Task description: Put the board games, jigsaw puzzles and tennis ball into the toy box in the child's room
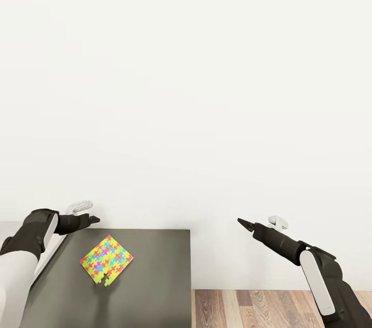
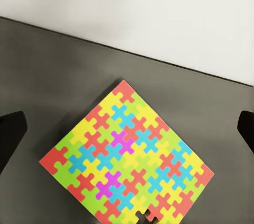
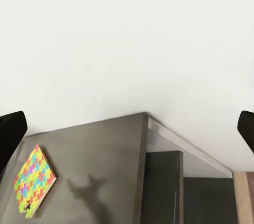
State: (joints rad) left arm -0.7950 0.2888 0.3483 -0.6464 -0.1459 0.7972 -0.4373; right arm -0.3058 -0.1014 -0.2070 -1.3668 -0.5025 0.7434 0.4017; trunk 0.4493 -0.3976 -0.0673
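My left claw (image 1: 93, 219) hangs wide open above the jigsaw puzzle (image 1: 106, 260) lying flat on the table (image 1: 155, 266), lined up to grab it, while my right claw (image 1: 241, 221), also open, waits off the table's edge.

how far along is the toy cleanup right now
Nothing looks done from here. One jigsaw puzzle lies flat on the dark table, ungrasped. The left hand hovers open near it; the right hand is off the table's edge, holding nothing. That puzzle still needs picking up.
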